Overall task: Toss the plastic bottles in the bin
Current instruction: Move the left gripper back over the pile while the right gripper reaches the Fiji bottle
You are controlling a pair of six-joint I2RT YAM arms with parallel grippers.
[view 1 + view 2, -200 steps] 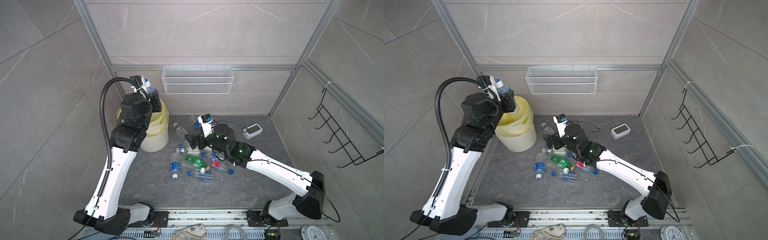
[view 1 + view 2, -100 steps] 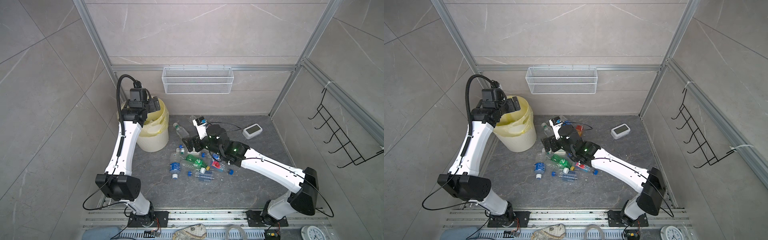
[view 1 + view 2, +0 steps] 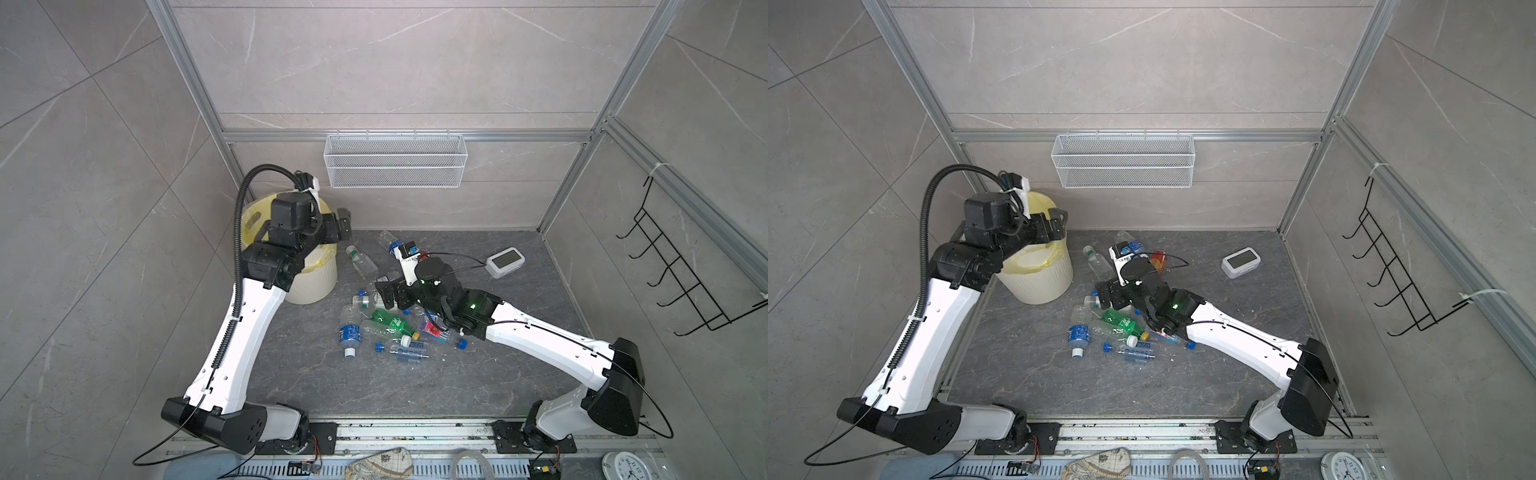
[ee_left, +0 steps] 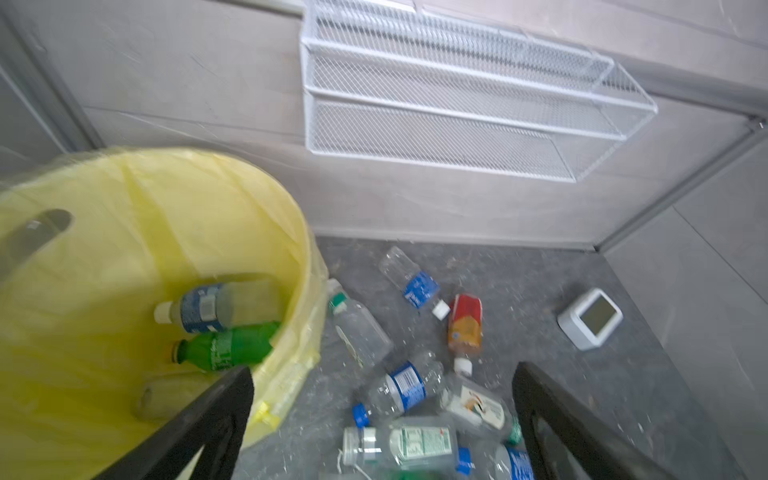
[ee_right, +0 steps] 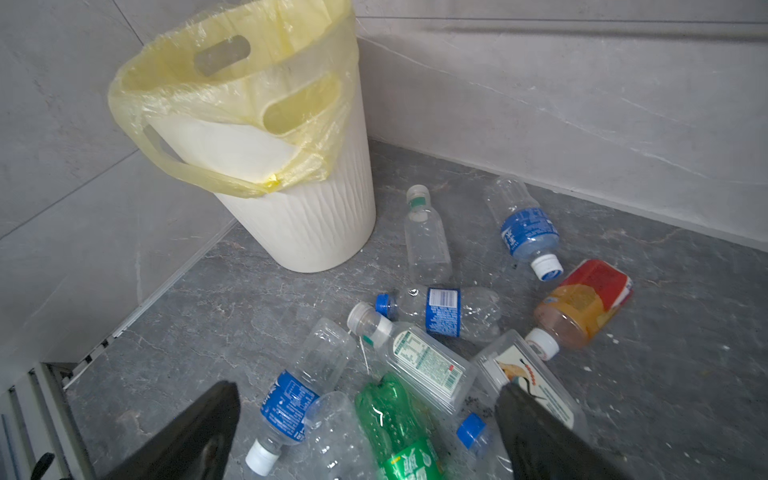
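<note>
Where the bin [image 5: 299,232] stands in the bench's far left corner, left gripper [image 4: 380,372] hangs at its rim, jaws wide, empty. Inside, on the yellow liner [image 4: 124,232]: a blue-labelled bottle [image 4: 208,307] and a green bottle [image 4: 228,347]. Right gripper [image 5: 365,390] is spread wide, holding nothing, above the mid-bench heap of plastic bottles [image 5: 324,361]. Labels: blue with a barcode [image 5: 444,311]; white with green print [image 5: 424,361], too small to read. Orange-red bottle [image 5: 582,307]: brand illegible. Clock [image 4: 590,318] lies near the far right corner.
</note>
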